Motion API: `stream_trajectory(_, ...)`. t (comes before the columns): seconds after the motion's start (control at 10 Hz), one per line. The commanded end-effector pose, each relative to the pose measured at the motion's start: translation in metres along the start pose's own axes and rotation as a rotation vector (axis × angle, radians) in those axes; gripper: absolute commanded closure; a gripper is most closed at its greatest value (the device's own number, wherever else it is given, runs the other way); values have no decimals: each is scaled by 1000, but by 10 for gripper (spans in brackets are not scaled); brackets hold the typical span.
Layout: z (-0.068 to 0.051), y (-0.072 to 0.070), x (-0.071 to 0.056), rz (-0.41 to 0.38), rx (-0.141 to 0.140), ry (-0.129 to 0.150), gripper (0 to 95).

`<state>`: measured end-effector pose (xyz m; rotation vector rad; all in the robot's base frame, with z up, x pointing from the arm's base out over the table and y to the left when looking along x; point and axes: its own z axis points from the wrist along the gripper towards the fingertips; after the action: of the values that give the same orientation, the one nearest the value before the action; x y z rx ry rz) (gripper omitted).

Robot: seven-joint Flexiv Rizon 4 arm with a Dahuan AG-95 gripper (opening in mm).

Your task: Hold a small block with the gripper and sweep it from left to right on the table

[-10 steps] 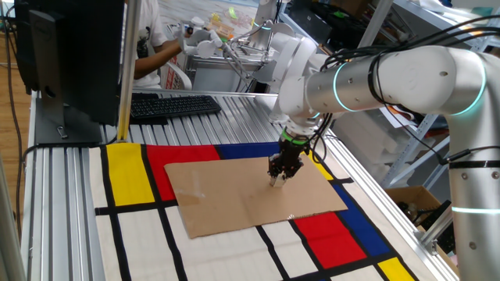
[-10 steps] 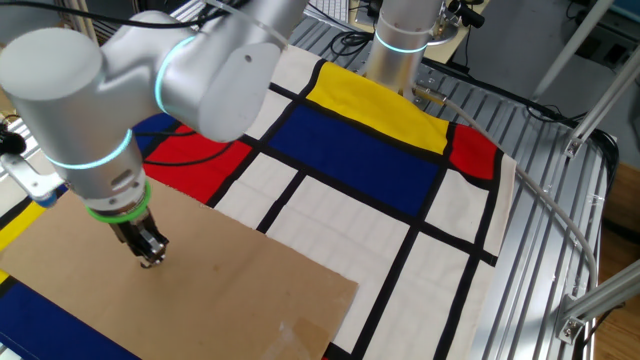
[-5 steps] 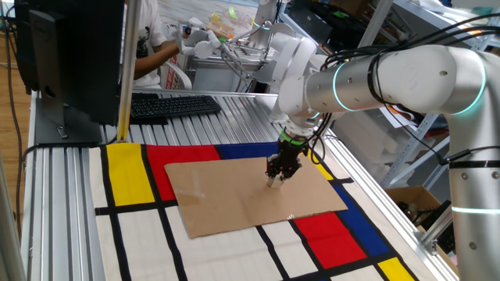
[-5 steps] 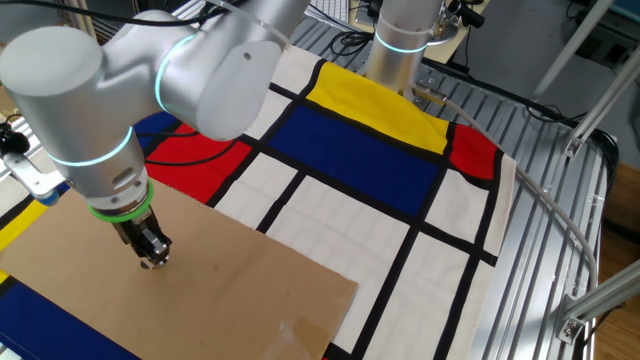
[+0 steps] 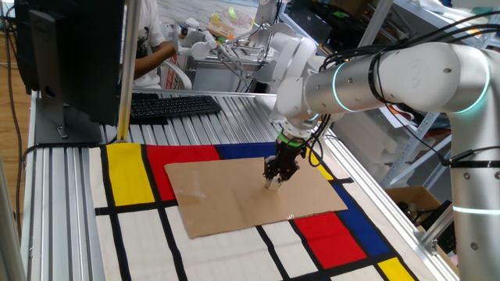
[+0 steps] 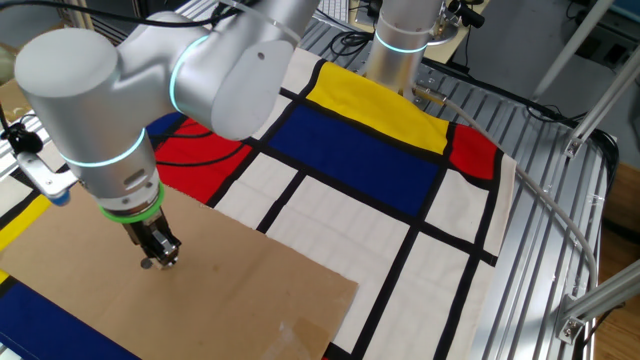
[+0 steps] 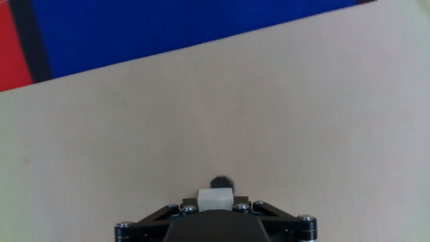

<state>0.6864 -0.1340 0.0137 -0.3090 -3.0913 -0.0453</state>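
My black gripper [image 5: 273, 182] with a green ring hangs from the silver-white arm and presses down on a brown cardboard sheet [image 5: 226, 199] that lies on the coloured table top [image 5: 129, 176]. It also shows in the other fixed view [image 6: 157, 260]. In the hand view the gripper [image 7: 215, 202] is shut on the small block [image 7: 215, 198], a pale cube pinched between the black jaws and touching the cardboard [image 7: 269, 121]. A small dark spot [image 7: 222, 182] lies just beyond the block.
A black keyboard [image 5: 172, 104] and a dark monitor [image 5: 70, 55] stand at the back left on the grooved bench. A person sits behind them. A second arm base [image 6: 405, 40] stands at the far end of the coloured mat.
The gripper with the block has slid a little across the cardboard: leftward in one fixed view, rightward in the other fixed view.
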Motion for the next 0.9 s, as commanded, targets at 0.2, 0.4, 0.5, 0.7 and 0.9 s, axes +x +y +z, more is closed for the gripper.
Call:
stream_trajectory(0.2,-1,5,4,15,13,2,950)
stream_trajectory(0.4,1,6,6,22,3,3,950)
stream_trajectory(0.5,3,8,7,23,4,-4,950)
stream_trajectory(0.7,-2,11,11,28,20,3,950)
stream_trajectory(0.9,-1,12,12,32,9,1,950)
